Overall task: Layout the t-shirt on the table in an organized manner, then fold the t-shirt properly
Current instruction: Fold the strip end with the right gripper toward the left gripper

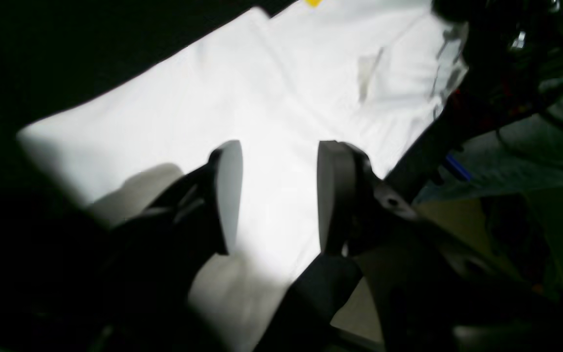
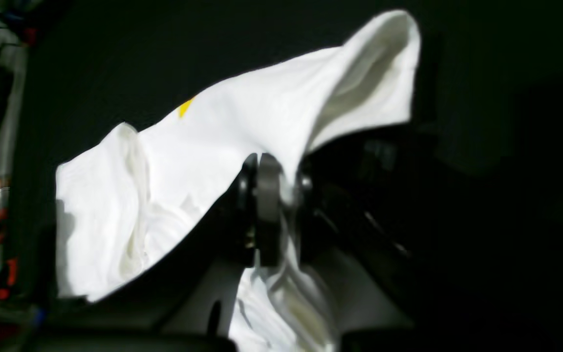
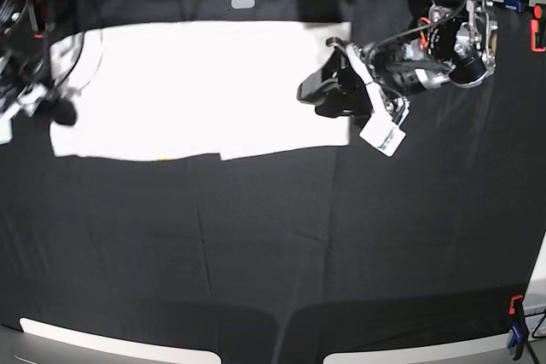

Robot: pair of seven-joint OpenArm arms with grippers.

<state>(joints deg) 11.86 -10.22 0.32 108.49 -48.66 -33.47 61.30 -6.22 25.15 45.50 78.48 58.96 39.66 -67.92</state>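
T-shirt (image 3: 196,87): white, spread flat, upper left of tabletop (image 3: 273,245). Right gripper (image 2: 281,195): pinching shirt fabric. Left gripper (image 1: 279,195): spread above shirt edge.

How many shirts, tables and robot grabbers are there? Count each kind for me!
t-shirt: 1
table: 1
grippers: 2, the left gripper and the right gripper
Total: 4

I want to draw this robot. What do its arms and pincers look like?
Both arms are mostly black. The left pincer has two flat, rounded grey pads on black fingers. The left arm shows silver metal, thin black cables and a white tag. The right pincer looks dark with grey round pads.
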